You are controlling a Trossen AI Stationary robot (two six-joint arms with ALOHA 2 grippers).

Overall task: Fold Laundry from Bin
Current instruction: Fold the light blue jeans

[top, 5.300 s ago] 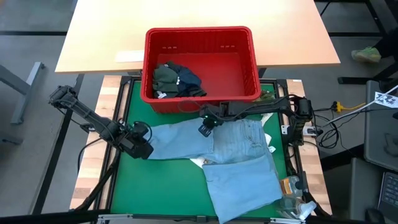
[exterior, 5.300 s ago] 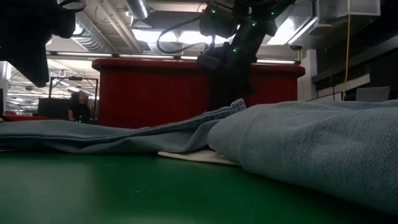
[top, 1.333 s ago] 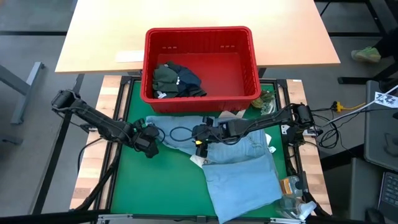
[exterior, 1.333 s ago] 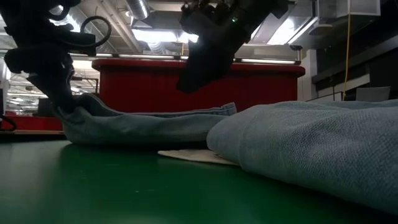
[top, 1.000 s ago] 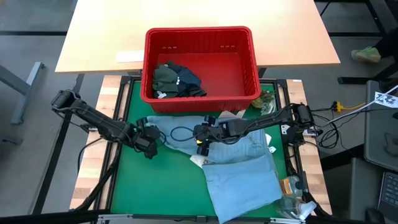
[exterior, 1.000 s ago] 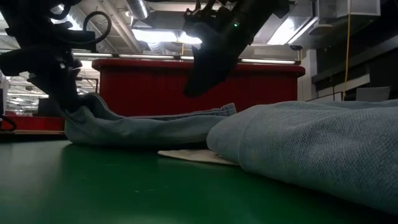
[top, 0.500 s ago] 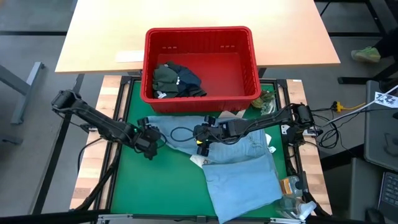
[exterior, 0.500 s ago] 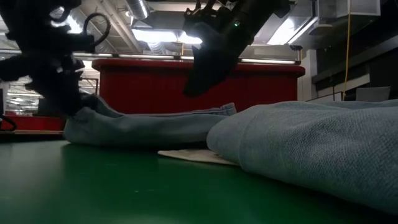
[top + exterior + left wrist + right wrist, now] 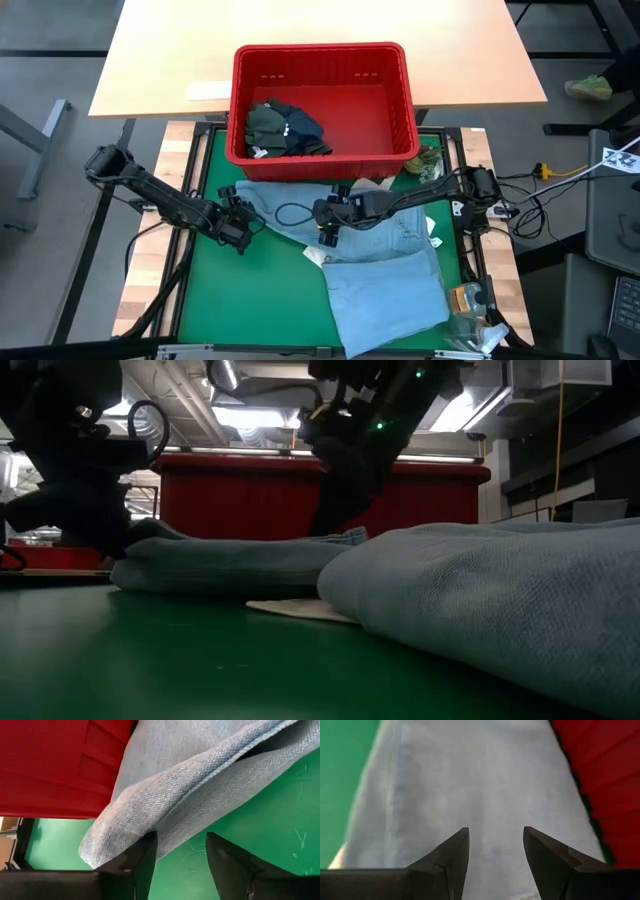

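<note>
- Two dark arms meet over a green mat in the high view. A light blue garment (image 9: 385,270) lies spread on it, its long axis running from just below the red bin (image 9: 322,60) toward the mat's near right corner. The left gripper (image 9: 240,225) sits at the cloth's folded left end; the right gripper (image 9: 328,220) hovers over its middle. Darker laundry (image 9: 280,128) is heaped in the bin's left part.
- From the low view, the folded cloth edge (image 9: 220,565) lies flat on the mat in front of the bin, the left gripper (image 9: 95,525) at its end, the right one (image 9: 345,480) above.
- From the left wrist view, the left fingers (image 9: 142,857) stand apart, the folded edge resting against one of them, not pinched.
- From the right wrist view, the right fingers (image 9: 455,852) are spread, empty, pale cloth directly beneath.
- Judged from this, the left arm is nearer the fold's free end; the right is placed to press or pinch mid-cloth.
</note>
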